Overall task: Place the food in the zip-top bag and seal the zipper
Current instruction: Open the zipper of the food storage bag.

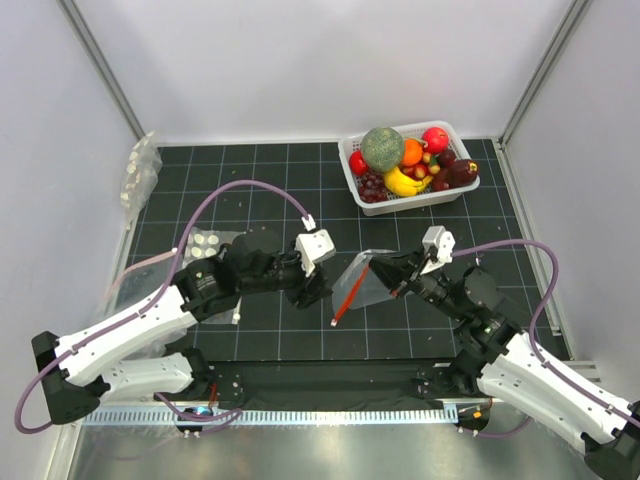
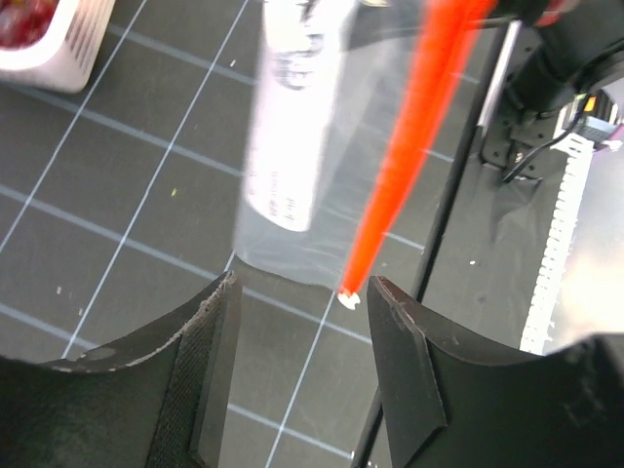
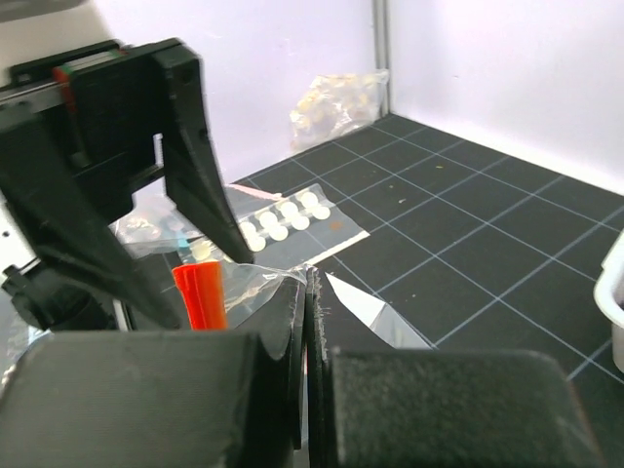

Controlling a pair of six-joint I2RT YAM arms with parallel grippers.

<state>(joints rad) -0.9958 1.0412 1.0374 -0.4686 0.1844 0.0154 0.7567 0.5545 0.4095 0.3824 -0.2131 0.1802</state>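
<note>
The zip-top bag [image 1: 365, 283] hangs in the air over mid-table, its red-orange zipper [image 1: 350, 293] slanting down to the left. My right gripper [image 1: 384, 272] is shut on the bag's clear edge [image 3: 255, 280], next to the zipper [image 3: 200, 295]. My left gripper [image 1: 318, 292] is open and empty, just left of the bag. In the left wrist view its fingertips [image 2: 216, 322] stand just short of the zipper's lower end [image 2: 409, 156] and the bag [image 2: 341, 210]. The food, red balls [image 1: 435, 138] and an orange ball [image 1: 411, 151], sits in the white basket [image 1: 352, 185].
The basket at the back right also holds a green melon [image 1: 382, 147], a banana [image 1: 402, 183] and dark grapes [image 1: 372, 185]. Clear bags of white discs lie at the left [image 1: 205, 245] and the back-left corner [image 1: 140, 170]. White walls enclose the table.
</note>
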